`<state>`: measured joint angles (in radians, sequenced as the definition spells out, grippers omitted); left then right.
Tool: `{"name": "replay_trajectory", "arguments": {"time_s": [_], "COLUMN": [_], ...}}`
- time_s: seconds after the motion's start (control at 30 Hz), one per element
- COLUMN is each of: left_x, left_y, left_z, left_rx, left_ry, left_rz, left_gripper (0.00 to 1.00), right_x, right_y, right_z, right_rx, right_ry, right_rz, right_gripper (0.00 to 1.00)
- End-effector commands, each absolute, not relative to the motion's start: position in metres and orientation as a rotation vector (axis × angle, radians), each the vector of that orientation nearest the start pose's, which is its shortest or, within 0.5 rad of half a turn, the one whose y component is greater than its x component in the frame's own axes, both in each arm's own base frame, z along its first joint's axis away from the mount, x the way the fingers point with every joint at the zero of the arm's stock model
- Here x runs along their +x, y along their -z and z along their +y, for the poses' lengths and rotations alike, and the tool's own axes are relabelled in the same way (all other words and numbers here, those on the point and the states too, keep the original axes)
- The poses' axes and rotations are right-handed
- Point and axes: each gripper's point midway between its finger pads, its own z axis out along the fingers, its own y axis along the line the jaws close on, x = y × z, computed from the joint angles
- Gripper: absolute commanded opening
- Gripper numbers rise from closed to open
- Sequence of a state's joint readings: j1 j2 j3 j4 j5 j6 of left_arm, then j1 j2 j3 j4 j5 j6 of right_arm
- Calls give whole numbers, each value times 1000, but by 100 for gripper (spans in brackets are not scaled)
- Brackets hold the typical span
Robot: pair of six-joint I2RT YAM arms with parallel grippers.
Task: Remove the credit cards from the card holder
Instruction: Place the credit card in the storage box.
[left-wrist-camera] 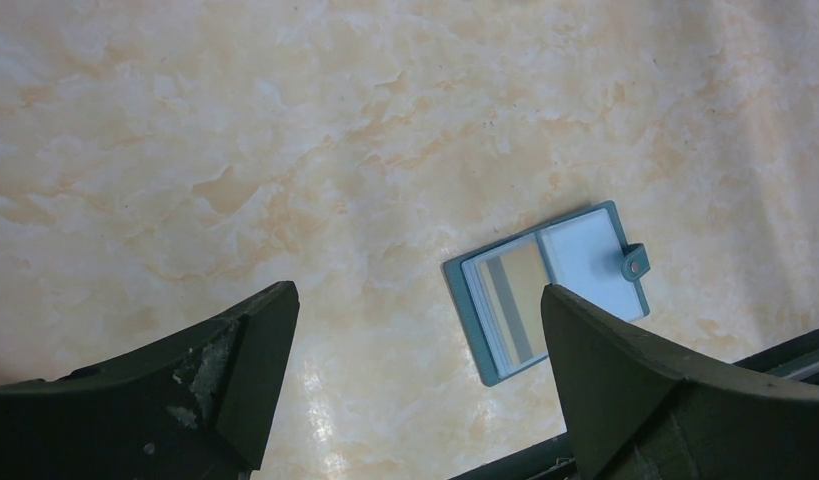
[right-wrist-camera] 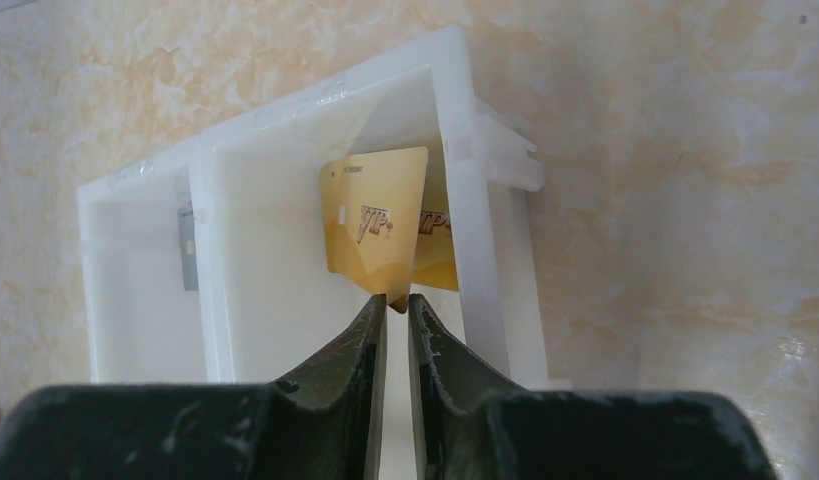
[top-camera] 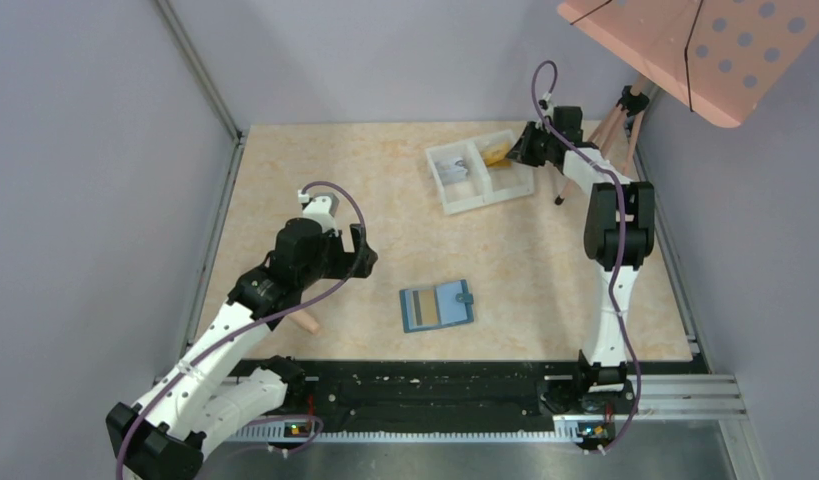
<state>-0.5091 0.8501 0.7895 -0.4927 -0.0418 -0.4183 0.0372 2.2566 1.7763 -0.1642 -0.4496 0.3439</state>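
Note:
The teal-blue card holder [top-camera: 437,305] lies open on the table near the front edge, snap tab to the right. A gold and grey credit card [top-camera: 422,306] sits in its left pocket, also visible in the left wrist view [left-wrist-camera: 513,300] inside the holder [left-wrist-camera: 595,260]. My left gripper [top-camera: 360,255] is open and empty [left-wrist-camera: 415,295], above the table left of the holder. My right gripper [top-camera: 515,150] is shut on the corner of a gold card [right-wrist-camera: 377,225] over the right compartment of the white tray [right-wrist-camera: 465,120]. A second gold card [right-wrist-camera: 437,240] stands behind it. A grey card [right-wrist-camera: 188,250] lies in the left compartment.
The white tray [top-camera: 463,200] stands at the back right. A pink perforated board [top-camera: 695,40] on wooden legs [top-camera: 610,130] overhangs the back right corner. A black rail [top-camera: 435,385] runs along the near edge. Grey walls close in both sides.

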Motion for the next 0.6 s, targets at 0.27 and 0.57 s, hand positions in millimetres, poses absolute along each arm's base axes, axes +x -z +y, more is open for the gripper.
{"name": "replay_trajectory", "arguments": {"time_s": [0.27, 0.57], "left_x": [250, 248], "left_y": [-212, -212], "left_z": [-154, -154], "left_rx": [91, 92], "left_ry": [534, 539], "left_rz": [2113, 2113], "left_gripper": [96, 96], "right_x": [605, 602], "right_y": [-109, -112], "right_z": [99, 94], "right_rx": [115, 137], "right_ry": [-647, -611], "right_rz": [2182, 2197], "right_gripper": [18, 21]}}
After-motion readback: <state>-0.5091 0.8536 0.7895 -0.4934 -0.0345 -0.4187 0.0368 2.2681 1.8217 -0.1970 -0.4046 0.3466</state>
